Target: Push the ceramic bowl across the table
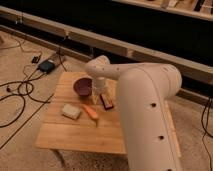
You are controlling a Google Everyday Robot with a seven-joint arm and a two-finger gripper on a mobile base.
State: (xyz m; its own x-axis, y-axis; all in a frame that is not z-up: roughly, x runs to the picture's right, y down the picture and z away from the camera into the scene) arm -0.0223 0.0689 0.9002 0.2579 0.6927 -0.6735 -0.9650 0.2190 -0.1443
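The ceramic bowl (82, 86), small, round and dark maroon, sits upright on the far left part of the light wood table (60, 135). My gripper (98, 93) hangs from the white arm's wrist (98, 70) just to the right of the bowl, right at its rim. Whether it touches the rim I cannot tell. The large white arm (147, 115) covers the right part of the table.
An orange carrot-like item (90, 111) and a beige block (71, 111) lie in front of the bowl. A dark flat item (106, 101) lies right of the gripper. Cables (20, 92) and a blue device (46, 65) lie on the floor left of the table.
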